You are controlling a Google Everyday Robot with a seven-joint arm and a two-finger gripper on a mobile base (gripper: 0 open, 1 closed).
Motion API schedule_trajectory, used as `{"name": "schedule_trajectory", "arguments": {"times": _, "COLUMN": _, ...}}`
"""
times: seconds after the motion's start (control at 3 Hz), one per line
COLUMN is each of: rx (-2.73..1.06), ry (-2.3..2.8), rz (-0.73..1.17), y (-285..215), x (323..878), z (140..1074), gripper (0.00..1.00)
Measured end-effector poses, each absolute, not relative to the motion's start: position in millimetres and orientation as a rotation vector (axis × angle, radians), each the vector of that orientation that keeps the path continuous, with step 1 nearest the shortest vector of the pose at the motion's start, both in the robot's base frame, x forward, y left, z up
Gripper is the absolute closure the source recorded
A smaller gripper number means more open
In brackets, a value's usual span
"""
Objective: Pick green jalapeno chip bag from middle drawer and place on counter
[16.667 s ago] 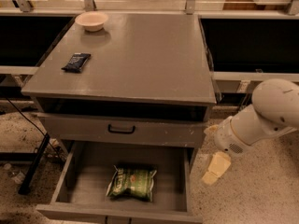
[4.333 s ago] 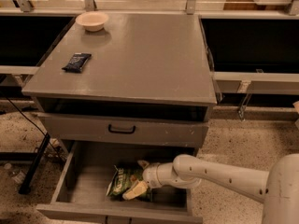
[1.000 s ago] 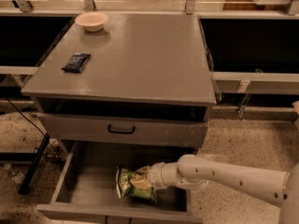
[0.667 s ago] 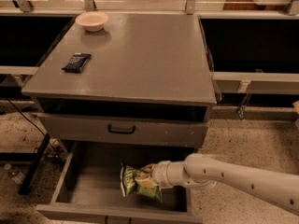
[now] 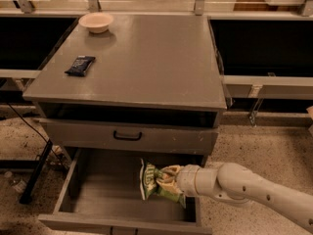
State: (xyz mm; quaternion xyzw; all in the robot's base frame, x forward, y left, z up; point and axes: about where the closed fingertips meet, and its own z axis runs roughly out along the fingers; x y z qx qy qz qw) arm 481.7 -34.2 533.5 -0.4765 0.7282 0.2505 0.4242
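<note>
Down low, the gripper (image 5: 169, 179) is inside the open drawer (image 5: 98, 199), its jaws clamped on the bag (image 5: 152, 181) from the bag's right side. The white arm (image 5: 244, 187) comes in from the lower right, over the drawer's right wall.

The bag is green and crinkled, with pale lettering on the face turned towards me. It stands on edge rather than lying flat, leaning a little, and its foil is puckered where the jaws pinch it. It sits over the right half of the drawer, towards the back. Whether its bottom edge touches the drawer floor or hangs just clear of it, I can't tell from here.

The drawer is pulled well out, grey and plain inside, with low walls. Just above it is a closed drawer front (image 5: 127, 137) with a black loop handle (image 5: 127, 136).

Up top, the grey counter (image 5: 146, 58) carries a pale bowl (image 5: 96, 22) at its far left corner and a small dark packet (image 5: 80, 65) lying flat near the left edge. Both are well apart from the bag. The speckled floor (image 5: 264, 146) shows to the right of the cabinet.
</note>
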Motion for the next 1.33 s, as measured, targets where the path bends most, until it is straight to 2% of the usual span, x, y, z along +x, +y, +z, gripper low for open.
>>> {"name": "schedule_trajectory", "arguments": {"times": 0.67, "rx": -1.23, "ry": 1.805, "rz": 0.596, "y": -35, "x": 479, "z": 548, "gripper": 1.0}}
{"name": "schedule_trajectory", "arguments": {"times": 1.33, "rx": -1.354, "ry": 1.761, "rz": 0.458, "y": -59, "x": 422, "z": 607, "gripper": 1.0}}
